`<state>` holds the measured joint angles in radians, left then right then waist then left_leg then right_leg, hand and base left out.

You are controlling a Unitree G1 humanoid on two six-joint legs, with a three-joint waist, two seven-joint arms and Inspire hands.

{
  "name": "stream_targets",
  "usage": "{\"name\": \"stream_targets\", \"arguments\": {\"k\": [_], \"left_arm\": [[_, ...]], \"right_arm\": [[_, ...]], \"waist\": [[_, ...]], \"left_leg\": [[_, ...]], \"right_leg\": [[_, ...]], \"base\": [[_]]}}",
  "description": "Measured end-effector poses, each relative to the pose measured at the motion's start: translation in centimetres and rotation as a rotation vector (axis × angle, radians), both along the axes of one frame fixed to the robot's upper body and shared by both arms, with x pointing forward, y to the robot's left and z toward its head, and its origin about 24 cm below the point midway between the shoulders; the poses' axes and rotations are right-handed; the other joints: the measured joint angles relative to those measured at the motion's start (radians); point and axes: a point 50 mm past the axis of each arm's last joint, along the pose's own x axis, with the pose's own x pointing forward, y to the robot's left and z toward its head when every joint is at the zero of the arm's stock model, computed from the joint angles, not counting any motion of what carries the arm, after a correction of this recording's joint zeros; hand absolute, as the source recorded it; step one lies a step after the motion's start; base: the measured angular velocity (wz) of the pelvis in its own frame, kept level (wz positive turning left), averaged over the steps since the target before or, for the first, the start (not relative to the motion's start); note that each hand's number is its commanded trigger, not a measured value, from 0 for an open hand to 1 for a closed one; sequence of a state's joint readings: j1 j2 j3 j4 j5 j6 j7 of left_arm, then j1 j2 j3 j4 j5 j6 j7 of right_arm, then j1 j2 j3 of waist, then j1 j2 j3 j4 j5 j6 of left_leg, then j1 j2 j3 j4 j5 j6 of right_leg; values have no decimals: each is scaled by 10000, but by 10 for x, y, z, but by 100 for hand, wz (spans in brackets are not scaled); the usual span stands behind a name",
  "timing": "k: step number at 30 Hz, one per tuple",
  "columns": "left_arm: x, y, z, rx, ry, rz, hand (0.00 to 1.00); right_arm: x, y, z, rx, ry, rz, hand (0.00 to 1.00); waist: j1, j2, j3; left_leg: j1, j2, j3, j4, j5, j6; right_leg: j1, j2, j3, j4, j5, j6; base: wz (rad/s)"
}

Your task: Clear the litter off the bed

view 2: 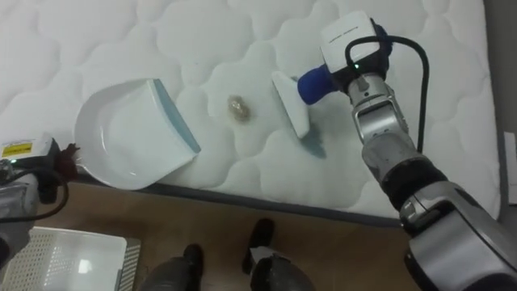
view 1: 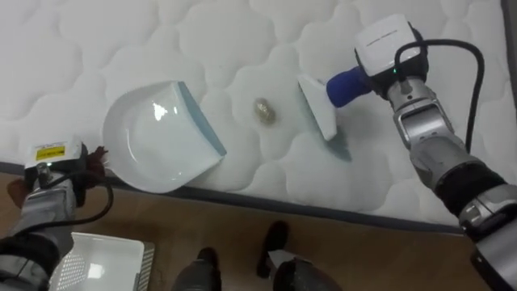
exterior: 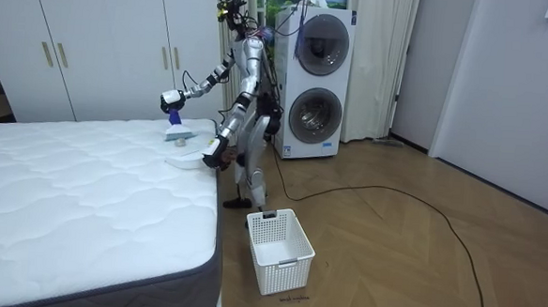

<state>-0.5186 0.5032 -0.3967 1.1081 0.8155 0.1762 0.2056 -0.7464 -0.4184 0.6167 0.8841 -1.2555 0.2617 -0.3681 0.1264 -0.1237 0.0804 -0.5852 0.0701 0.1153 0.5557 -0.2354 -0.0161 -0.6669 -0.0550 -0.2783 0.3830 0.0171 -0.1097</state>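
I am standing the robot at the long edge of the bed (view 1: 242,32), whose white quilted mattress is giving a soft, yielding surface for sweeping. A white basket (view 1: 97,263) is sitting on the floor at seven o'clock in the eye view.

A white dustpan (view 1: 153,137) is lying on the mattress at nine o'clock from the debris, its blue lip facing the scrap. It is looking light, stiff and likely to slide on the fabric. The left hand (view 1: 56,158) is waiting at the pan's eight o'clock, just off the bed's edge; I cannot tell whether it is gripping anything.

The right hand (view 1: 388,48) is closing round the blue handle of a brush (view 1: 319,109), whose pale head is touching the mattress at three o'clock from the debris. That rigid handle is the right place to hold.

A small brownish scrap (view 1: 263,111) is resting between brush and pan. I am judging it light and loose, needing a low, gentle stroke toward nine o'clock.
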Motion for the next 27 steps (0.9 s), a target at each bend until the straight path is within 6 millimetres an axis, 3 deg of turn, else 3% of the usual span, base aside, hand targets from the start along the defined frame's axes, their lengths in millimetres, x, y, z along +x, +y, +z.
{"name": "stream_targets", "arguments": {"k": [5, 13, 27], "left_arm": [[3, -6, 1, 36, -50, -314, 100], [4, -9, 0, -75, 97, -330, 100], [1, -11, -6, -247, 267, -88, 100]], "right_arm": [[0, 4, -2, 436, 64, 26, 100], [0, 27, -6, 991, 183, 610, 100], [-5, 37, -15, 1727, 523, 883, 100]], "waist": [[-28, 3, -1], [6, 16, 7], [15, 47, 9]], "left_leg": [[31, -97, -3, 160, 58, 45], [195, -141, -26, -18, 52, 51], [352, -123, -42, -243, -19, 13]], "right_leg": [[21, -133, -91, 168, -211, 145], [197, -155, -122, 58, -148, -72], [389, -125, -325, -46, -35, -195]], "base": [[11], [1], [2]]}}
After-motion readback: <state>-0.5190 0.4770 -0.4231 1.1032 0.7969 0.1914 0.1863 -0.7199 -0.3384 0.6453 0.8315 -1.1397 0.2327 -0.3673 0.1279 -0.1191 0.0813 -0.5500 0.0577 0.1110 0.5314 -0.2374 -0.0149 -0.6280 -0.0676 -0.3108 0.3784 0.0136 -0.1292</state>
